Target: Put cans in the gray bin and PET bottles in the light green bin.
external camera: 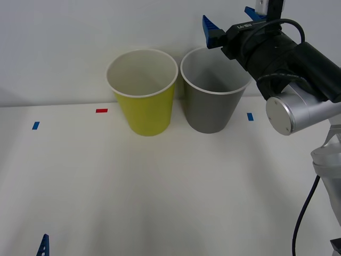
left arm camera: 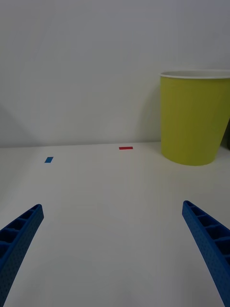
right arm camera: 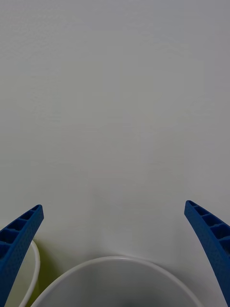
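The gray bin (external camera: 212, 101) stands at the back of the table, right of the light green bin (external camera: 144, 101), their rims almost touching. My right gripper (external camera: 230, 20) hangs open above the gray bin's far right rim, with nothing between its fingers. In the right wrist view this gripper (right arm camera: 113, 205) faces the wall, with the gray bin's white rim (right arm camera: 115, 261) just beneath. My left gripper (left arm camera: 112, 204) is open and low over the table's near left, facing the wall left of the light green bin (left arm camera: 194, 120). Cans and PET bottles are out of view.
A red tape mark (external camera: 101, 110) and two blue tape marks (external camera: 35, 125) (external camera: 250, 116) lie on the white table (external camera: 160, 186). A plain wall rises right behind the bins. One left fingertip (external camera: 43, 245) pokes in at the front left edge.
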You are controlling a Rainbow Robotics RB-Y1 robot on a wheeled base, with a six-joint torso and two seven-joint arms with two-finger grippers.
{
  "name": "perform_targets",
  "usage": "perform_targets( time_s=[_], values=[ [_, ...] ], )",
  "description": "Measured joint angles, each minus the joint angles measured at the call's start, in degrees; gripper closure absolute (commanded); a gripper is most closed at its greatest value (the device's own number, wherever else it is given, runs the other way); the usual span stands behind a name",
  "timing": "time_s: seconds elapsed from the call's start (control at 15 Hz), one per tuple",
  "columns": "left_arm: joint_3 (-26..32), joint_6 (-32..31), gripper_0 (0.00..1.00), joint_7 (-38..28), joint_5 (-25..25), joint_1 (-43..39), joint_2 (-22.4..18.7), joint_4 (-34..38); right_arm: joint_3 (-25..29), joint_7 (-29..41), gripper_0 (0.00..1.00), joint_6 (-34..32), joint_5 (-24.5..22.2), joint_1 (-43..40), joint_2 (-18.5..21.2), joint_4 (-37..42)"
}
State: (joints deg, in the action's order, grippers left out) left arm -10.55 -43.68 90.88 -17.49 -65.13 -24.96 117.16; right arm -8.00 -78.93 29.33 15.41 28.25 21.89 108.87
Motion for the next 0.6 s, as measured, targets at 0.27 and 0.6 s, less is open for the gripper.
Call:
perform_targets(
  time_s=[0.27, 0.6],
  values=[
    [0.0, 0.0, 0.0, 0.0, 0.0, 0.0, 0.0, 0.0, -0.06, 0.03, 0.0, 0.01, -0.73, 0.01, -0.14, 0.01],
    [0.0, 0.0, 0.0, 0.0, 0.0, 0.0, 0.0, 0.0, 0.28, 0.4, 0.0, 0.01, -1.61, -0.71, -0.16, 0.86]
  ],
)
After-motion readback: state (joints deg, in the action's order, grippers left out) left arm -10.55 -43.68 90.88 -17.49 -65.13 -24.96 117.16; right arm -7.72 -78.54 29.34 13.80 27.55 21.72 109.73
